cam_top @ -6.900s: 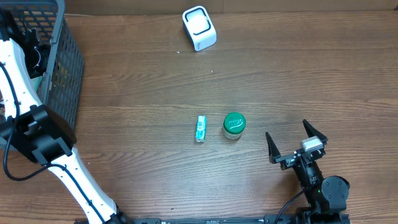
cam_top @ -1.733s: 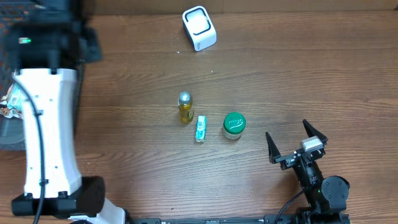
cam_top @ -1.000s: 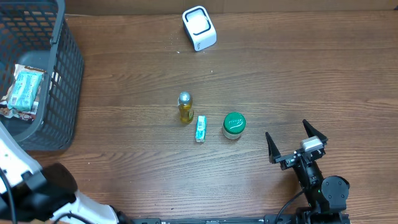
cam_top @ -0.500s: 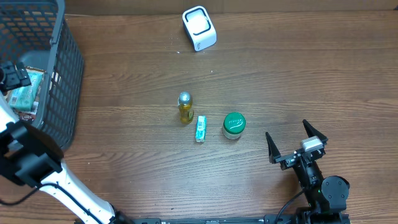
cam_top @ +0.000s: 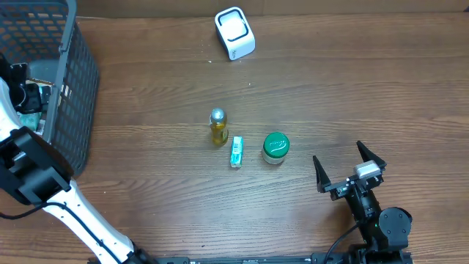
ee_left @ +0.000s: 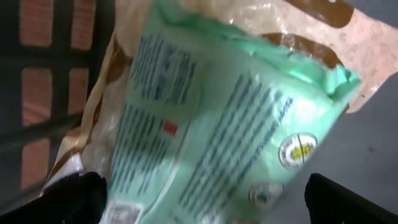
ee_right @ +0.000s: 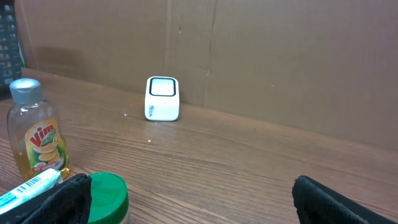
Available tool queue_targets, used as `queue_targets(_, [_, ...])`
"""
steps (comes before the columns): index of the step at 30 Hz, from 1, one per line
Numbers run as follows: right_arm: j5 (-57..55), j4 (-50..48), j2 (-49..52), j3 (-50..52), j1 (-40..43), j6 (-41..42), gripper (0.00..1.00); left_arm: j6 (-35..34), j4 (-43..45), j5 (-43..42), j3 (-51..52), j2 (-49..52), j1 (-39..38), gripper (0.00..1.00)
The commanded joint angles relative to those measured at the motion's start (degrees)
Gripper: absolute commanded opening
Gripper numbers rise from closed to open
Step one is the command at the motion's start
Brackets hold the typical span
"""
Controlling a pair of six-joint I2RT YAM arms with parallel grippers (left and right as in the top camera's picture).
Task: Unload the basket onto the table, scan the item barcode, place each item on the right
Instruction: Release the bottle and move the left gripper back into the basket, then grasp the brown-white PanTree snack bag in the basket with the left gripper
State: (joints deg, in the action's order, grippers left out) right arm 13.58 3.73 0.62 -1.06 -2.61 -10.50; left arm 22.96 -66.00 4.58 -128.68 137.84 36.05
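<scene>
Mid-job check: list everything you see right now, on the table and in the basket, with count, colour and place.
scanner: one, white, far edge of the table, centre
bottle: one, yellow liquid, silver cap, upright at mid table
small tube: one, green and white, lying just right of the bottle
jar: one, green lid, right of the small tube
basket: one, dark mesh, far left corner
green packet: one, pale green, inside the basket
tan wrapper: one, under the green packet
table: one, brown wood
left gripper: open, in the basket over the green packet
right gripper: open, empty, near right edge
</scene>
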Motion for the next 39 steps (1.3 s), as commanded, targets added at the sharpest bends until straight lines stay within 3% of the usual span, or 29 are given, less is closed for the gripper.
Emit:
queue_targets(1, [0.17, -0.28, -0.46, 0.61, 0.22, 0.35, 1.00, 2.82, 0.81, -1.68, -0.81, 0.85, 0.15, 1.00])
queue_targets(9, [0.17, -0.28, -0.46, 0.61, 0.22, 0.35, 1.00, 5.38, 1.79, -3.13, -0.81, 1.46, 0.15, 0.99])
queue_targets(29, [0.17, -0.28, -0.46, 0.61, 0.22, 0.35, 1.00, 3.41, 2.62, -2.21, -0.31, 8.52, 0.52, 0.99])
queue_targets(32, [0.17, -0.28, -0.46, 0.61, 0.22, 0.37, 1.00, 3.15, 1.90, -1.57, -0.31, 9.07, 0.63, 0.81])
queue_targets(34, [0.17, -0.28, -0.46, 0.61, 0.22, 0.35, 1.00, 3.15, 1.79, -1.40, -0.33, 9.05, 0.63, 0.59])
queue_targets(35, [0.17, -0.28, -0.46, 0.61, 0.22, 0.35, 1.00, 3.13, 1.73, -1.40, -0.35, 8.98, 0.63, 0.52])
queue_targets(39, [0.17, -0.28, -0.46, 0.61, 0.22, 0.35, 1.00, 0.83, 1.22, -1.42, -0.35, 8.94, 0.63, 0.38])
